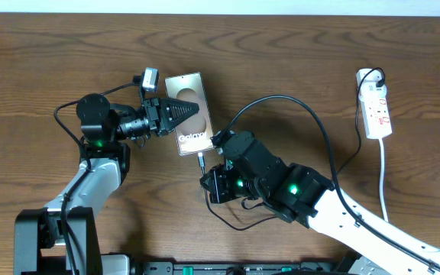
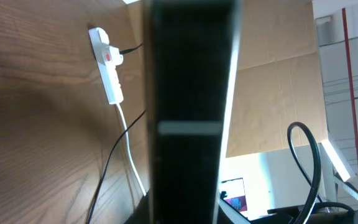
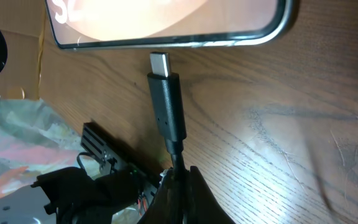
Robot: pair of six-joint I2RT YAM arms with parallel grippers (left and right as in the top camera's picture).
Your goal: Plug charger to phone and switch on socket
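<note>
Right gripper [image 3: 179,180] clenches the charger [image 3: 166,106], tip just short of the phone [image 3: 166,22]; left gripper [image 1: 183,113] overlaps the phone, its jaws shut.

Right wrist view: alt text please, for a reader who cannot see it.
A black charger cable's metal-tipped connector, gripped by its cord in the right gripper, points at the bottom edge of a glossy flat smartphone and stops just short of it, not plugged in. A brown wood-grain table lies beneath.
</note>
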